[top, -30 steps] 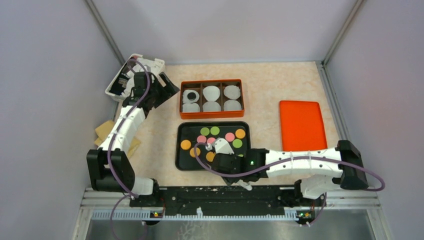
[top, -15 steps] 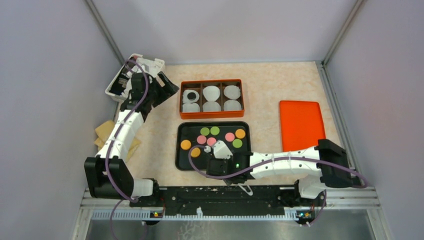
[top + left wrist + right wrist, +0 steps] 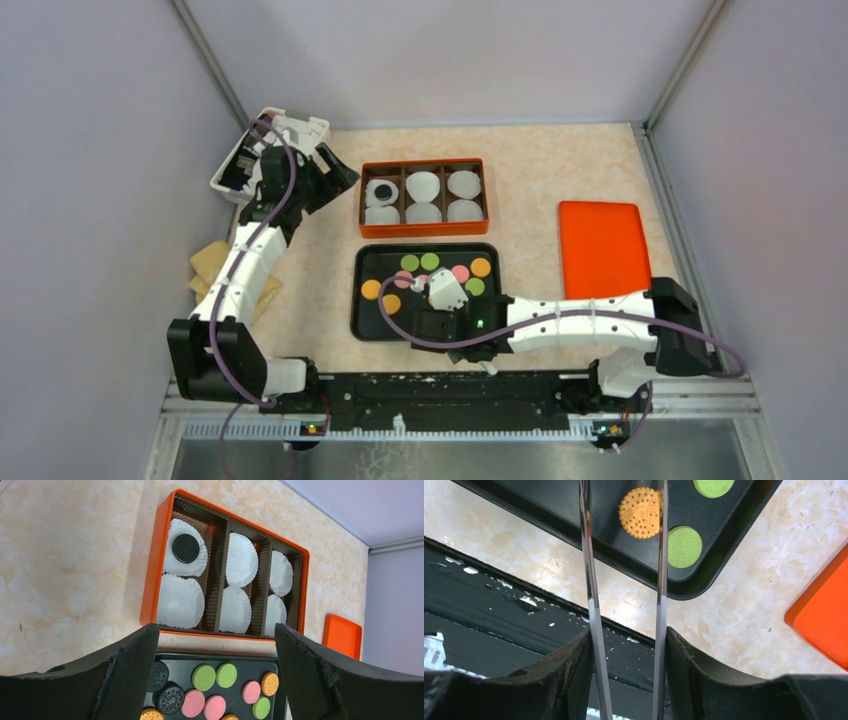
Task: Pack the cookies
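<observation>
The cookies lie on a black tray [image 3: 360, 300]: orange [image 3: 371, 289], green [image 3: 410, 262] and pink [image 3: 460, 273] discs. In the left wrist view there are also two black ones [image 3: 170, 698]. One black cookie [image 3: 380, 191] sits in a white liner in the orange box [image 3: 424, 162]. My right gripper [image 3: 440, 325] is low over the tray's near edge, shut on metal tongs [image 3: 591, 605]. An orange cookie [image 3: 640, 512] shows between the blades, whose tips are out of view. My left gripper [image 3: 335, 175] is open and empty, raised left of the box.
An orange lid [image 3: 600, 250] lies flat at the right. A white bin [image 3: 270, 140] stands at the back left, with brown paper [image 3: 210, 265] near the left wall. The other liners [image 3: 240, 560] in the box hold nothing. The black base rail [image 3: 499, 605] runs along the near edge.
My right arm has shifted only slightly over the tray's near part, still holding the tongs. The left arm has hardly moved.
</observation>
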### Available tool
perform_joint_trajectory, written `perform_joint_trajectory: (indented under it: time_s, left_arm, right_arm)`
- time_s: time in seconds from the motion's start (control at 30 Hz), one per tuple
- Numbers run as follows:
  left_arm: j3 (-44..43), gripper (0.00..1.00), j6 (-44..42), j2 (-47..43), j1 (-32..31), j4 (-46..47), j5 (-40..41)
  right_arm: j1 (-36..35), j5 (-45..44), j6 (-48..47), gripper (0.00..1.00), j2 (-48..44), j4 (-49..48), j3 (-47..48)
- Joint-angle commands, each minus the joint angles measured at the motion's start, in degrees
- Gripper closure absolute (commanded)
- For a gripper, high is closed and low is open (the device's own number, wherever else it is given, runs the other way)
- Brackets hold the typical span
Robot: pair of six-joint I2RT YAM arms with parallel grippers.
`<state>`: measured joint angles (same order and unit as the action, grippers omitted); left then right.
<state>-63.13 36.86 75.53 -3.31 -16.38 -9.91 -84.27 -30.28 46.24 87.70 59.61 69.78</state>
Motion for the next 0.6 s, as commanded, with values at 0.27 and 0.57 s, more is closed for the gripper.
perform_joint_trajectory:
  time_s: [0.27, 0.57]
  left_arm:
    - [0.29, 0.08, -0.17, -1.52, 0.06, 3.57, -1.92]
    - [0.38, 0.08, -0.44, -1.23, 0.06, 3.38, -2.43]
  right_arm:
    - [-0.48, -0.26, 0.99, 0.52, 0.12, -1.59, 0.05]
    - [0.36, 0.18, 0.01, 0.61, 1.70, -4.83, -0.29]
